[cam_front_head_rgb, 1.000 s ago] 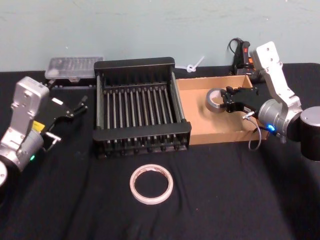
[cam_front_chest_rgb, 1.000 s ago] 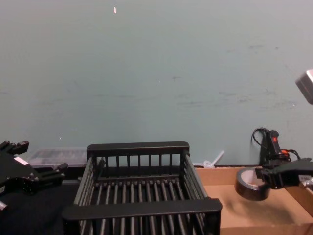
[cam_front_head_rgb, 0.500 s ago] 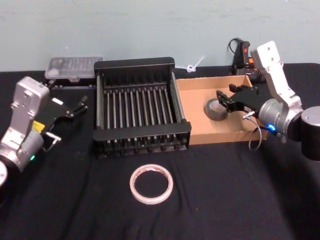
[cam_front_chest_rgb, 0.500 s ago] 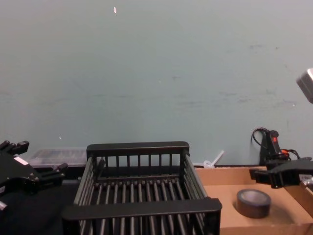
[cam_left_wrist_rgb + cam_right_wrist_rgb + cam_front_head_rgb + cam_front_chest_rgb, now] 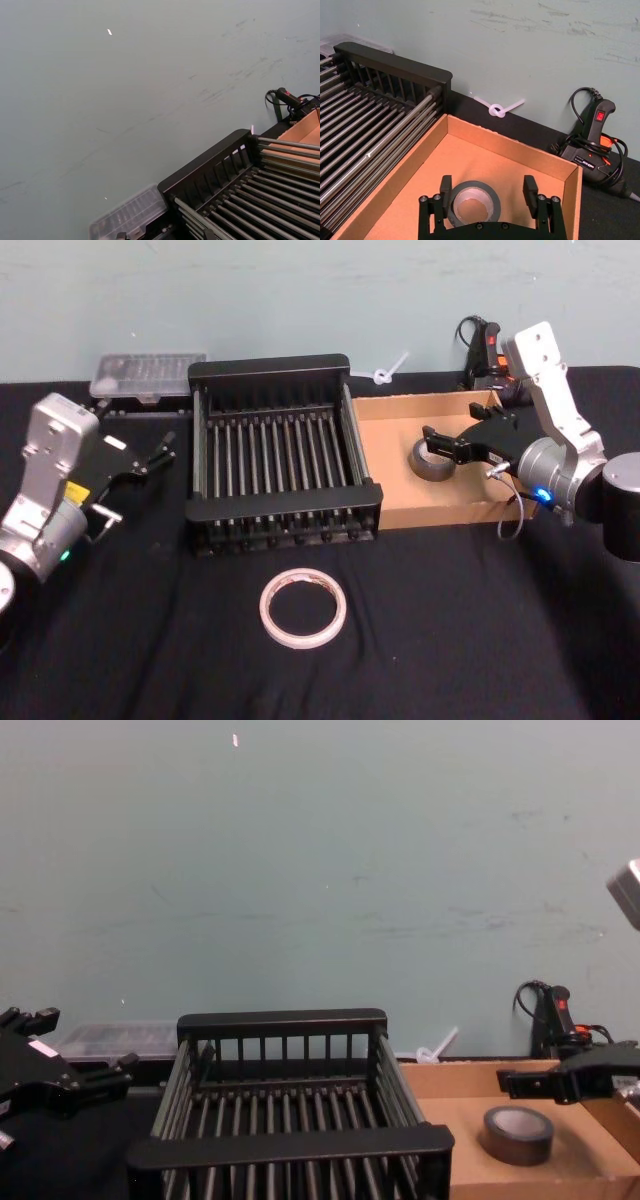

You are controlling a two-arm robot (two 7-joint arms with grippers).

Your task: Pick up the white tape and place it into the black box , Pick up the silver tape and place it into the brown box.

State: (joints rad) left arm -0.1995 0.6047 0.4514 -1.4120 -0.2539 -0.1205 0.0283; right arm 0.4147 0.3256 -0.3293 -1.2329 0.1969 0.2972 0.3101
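Head view: wide-open right gripper (image 5: 441, 447) straddles the dull grey duct-tape roll (image 5: 432, 460) lying in the shallow brown cardboard tray (image 5: 395, 493); withdrawing low could snag it.

1. No word, brand name or number can be read in any of the views.
2. The white tape (image 5: 303, 608), lying near the front edge of the tabletop, carries red-orange print on its inner face, too small to make out.
3. The left arm's wrist housing (image 5: 72, 490), near the left edge of the tabletop, bears a small yellow sticker; its marking is illegible.
4. The black power tool (image 5: 592, 145) at the back right corner of the tabletop has a small pale label on its body, the lettering too fine to read.
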